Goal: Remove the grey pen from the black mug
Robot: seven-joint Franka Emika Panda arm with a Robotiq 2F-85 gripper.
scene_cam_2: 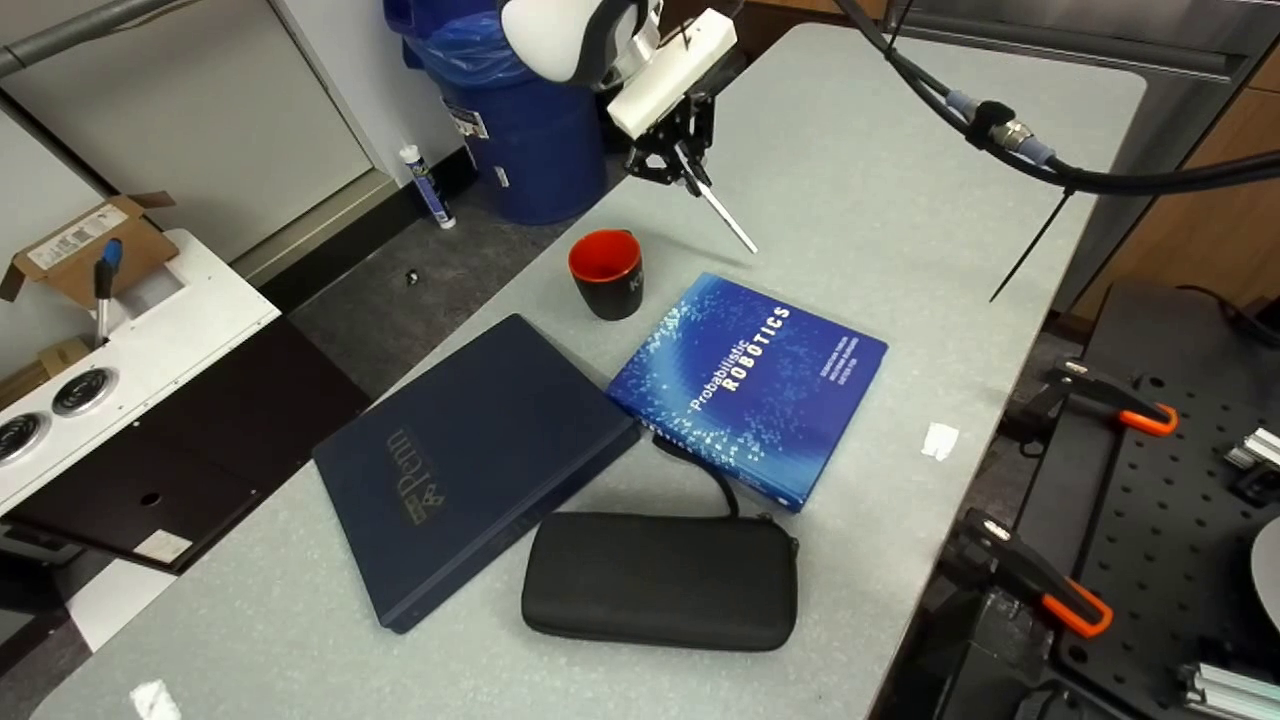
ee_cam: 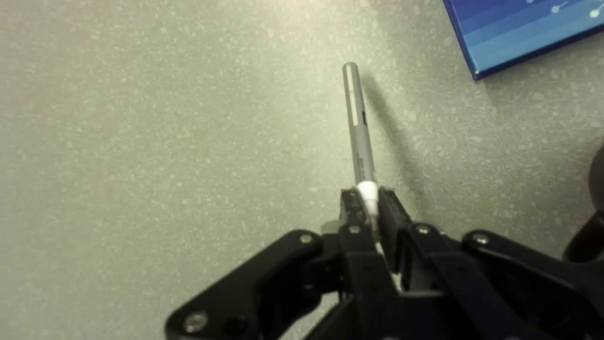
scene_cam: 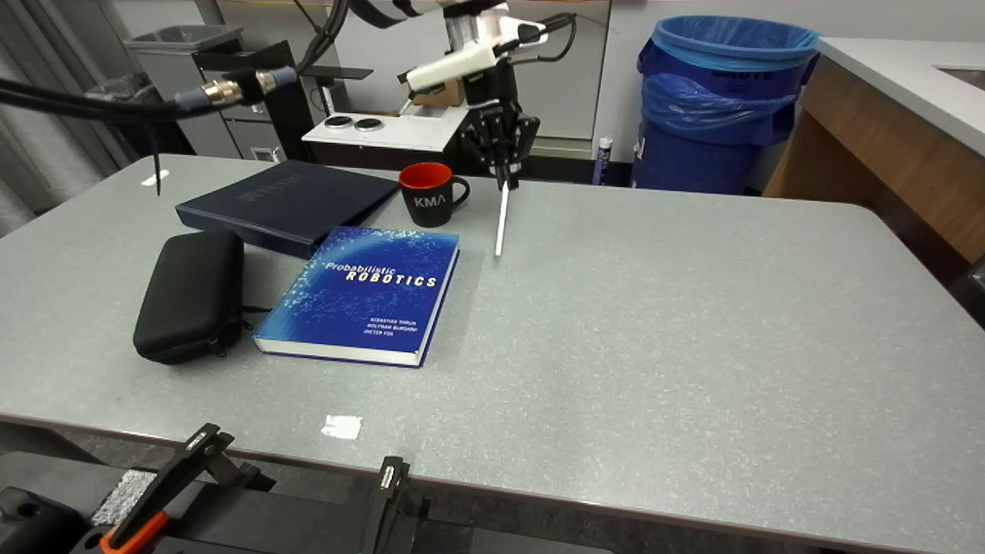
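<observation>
Tool (ee_cam: 371, 203): grasping the grey pen (ee_cam: 361, 137) by its white part, a finger on each side; it hangs over the worktop (scene_cam: 654, 346), to the handle side of the black mug (scene_cam: 428, 200).
Grey pen: outside the black mug, slanting down from the tool, its shadow beside it in the wrist view; whether the lower end touches the worktop, I cannot tell.
Black mug: upright on the worktop, red inside and at the rim, "KMA" in pale letters on its side.
Blue book (scene_cam_2: 750, 390): flat, cover up, reading "Probabilistic Robotics"; near the black mug.
Navy volume (scene_cam_2: 475, 470): flat, "Penn" on the cover, one corner just beside the blue book.
Black case (scene_cam_2: 660, 580): lying near both books, its strap curving toward the blue book.
Blue bin (scene_cam: 712, 127): on the floor, just off the worktop's edge.
</observation>
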